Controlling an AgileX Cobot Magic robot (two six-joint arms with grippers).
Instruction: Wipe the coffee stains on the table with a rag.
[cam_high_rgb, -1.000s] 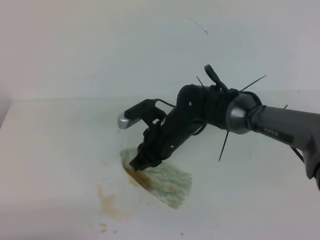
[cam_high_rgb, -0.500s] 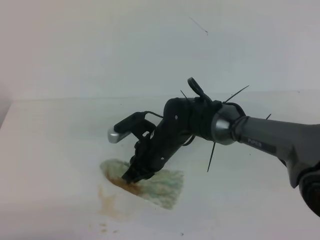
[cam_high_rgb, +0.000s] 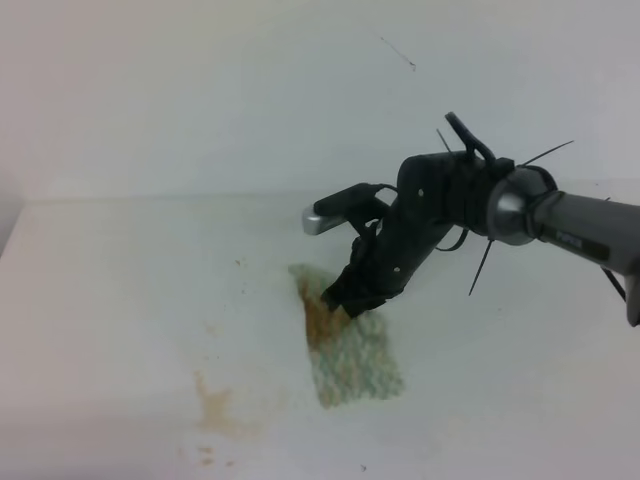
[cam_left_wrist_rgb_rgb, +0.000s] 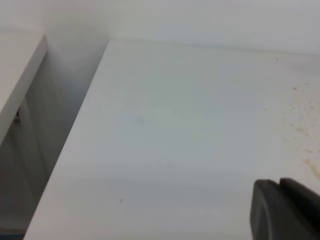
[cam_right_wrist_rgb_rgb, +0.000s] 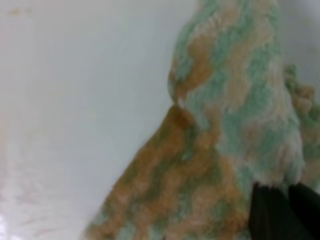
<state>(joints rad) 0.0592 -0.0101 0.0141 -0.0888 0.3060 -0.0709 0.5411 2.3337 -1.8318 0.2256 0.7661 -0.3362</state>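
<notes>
Right gripper (cam_high_rgb: 342, 300) is down on the rag (cam_high_rgb: 345, 345), black fingertips (cam_right_wrist_rgb_rgb: 280, 212) planted in the nap at its upper edge, near the brown-soaked strip. The jaws sit nearly pressed together and pinch the rag's pile; the wrist view shows both tips side by side with only a sliver between them, sunk into cloth.

The rag lies flat on the white bench (cam_high_rgb: 120, 300), a rough rectangle running from upper left to lower right, pale green-white with a brown band along its left side. In the right wrist view the brown patch covers the lower left of the cloth, with green-and-tan waves above it.

No glossy coffee blob shows in any view. Left of the rag and well apart from it is a faint tan smear (cam_high_rgb: 215, 410) with small specks below.

Left gripper (cam_left_wrist_rgb_rgb: 287, 210) shows only as dark tips at the lower right corner of its own view, hovering over bare bench near the left edge; the tips lie close together, with nothing between them.
</notes>
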